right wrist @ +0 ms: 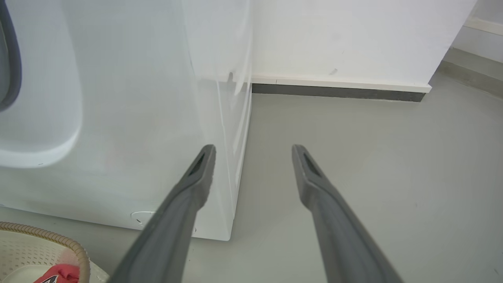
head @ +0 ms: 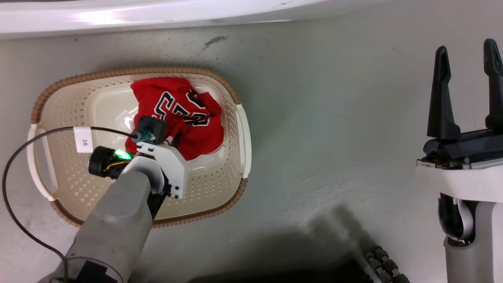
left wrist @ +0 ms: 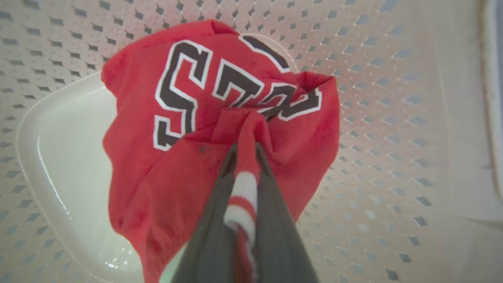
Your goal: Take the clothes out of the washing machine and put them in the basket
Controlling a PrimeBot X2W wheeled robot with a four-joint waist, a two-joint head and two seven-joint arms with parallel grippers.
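Observation:
A red jersey (head: 182,118) with black-and-white letters lies bunched in the cream basket (head: 70,118) on the floor. My left gripper (left wrist: 245,151) reaches down into the basket and is shut on a fold of the jersey (left wrist: 220,118), with its red-and-white trim pinched between the fingers (left wrist: 271,204). In the head view the left wrist (head: 157,157) partly hides the fingers. My right gripper (head: 467,51) stands open at the right, well away from the basket, with nothing between its fingers (right wrist: 188,196). The white washing machine (right wrist: 129,118) fills the left of the right wrist view, and its lower front edge (head: 157,15) crosses the head view.
A black cable (head: 23,157) loops from the left wrist over the basket's left side. Bare grey floor (head: 334,137) lies between basket and right arm. A white wall with a dark baseboard (right wrist: 338,91) stands behind the machine. The basket's rim (right wrist: 59,239) shows at lower left.

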